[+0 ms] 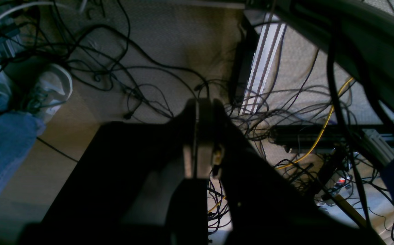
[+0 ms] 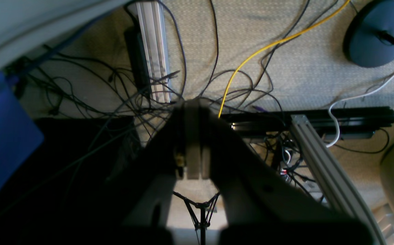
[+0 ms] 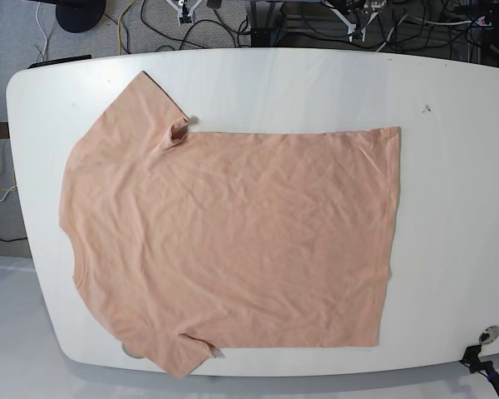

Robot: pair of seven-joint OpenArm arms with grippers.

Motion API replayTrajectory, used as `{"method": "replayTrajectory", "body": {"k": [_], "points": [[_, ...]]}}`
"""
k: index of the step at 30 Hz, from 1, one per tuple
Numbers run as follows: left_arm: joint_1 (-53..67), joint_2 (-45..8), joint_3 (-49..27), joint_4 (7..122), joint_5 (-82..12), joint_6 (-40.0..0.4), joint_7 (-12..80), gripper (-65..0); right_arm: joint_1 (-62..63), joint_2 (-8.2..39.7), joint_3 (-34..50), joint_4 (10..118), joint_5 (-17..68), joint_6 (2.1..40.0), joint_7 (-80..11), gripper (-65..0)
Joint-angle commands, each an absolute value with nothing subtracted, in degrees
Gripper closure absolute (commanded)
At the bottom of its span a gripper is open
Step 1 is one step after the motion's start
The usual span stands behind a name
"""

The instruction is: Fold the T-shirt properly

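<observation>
The peach-pink T-shirt [image 3: 233,241] lies spread flat on the white table [image 3: 449,100], plain side up. Its neck is at the left and its hem [image 3: 389,233] at the right. One sleeve [image 3: 137,104] points to the far left corner, the other [image 3: 170,353] reaches the near edge. Both grippers' tips show at the top edge of the base view. My left gripper [image 1: 202,136] is shut and empty, hanging over the floor. My right gripper [image 2: 193,143] is shut and empty, also over the floor. The shirt is out of both wrist views.
Tangled cables [image 1: 142,85] cover the carpet beyond the table. A person's jeans leg and white shoe [image 1: 50,90] are at the left of the left wrist view. An aluminium frame [image 2: 319,160] and a blue round stand base [image 2: 377,32] show in the right wrist view.
</observation>
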State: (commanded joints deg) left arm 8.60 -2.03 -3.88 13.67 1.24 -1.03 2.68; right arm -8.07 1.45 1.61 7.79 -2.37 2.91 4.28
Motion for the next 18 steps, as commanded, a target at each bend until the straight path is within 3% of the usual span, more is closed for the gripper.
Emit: {"method": "replayTrajectory", "body": {"k": [18], "points": [[8.7, -2.5, -3.8, 14.0, 1.2, -0.7, 1.9, 0.0, -8.4, 1.5, 1.9, 8.1, -2.7, 3.5, 4.3, 0.0]]}}
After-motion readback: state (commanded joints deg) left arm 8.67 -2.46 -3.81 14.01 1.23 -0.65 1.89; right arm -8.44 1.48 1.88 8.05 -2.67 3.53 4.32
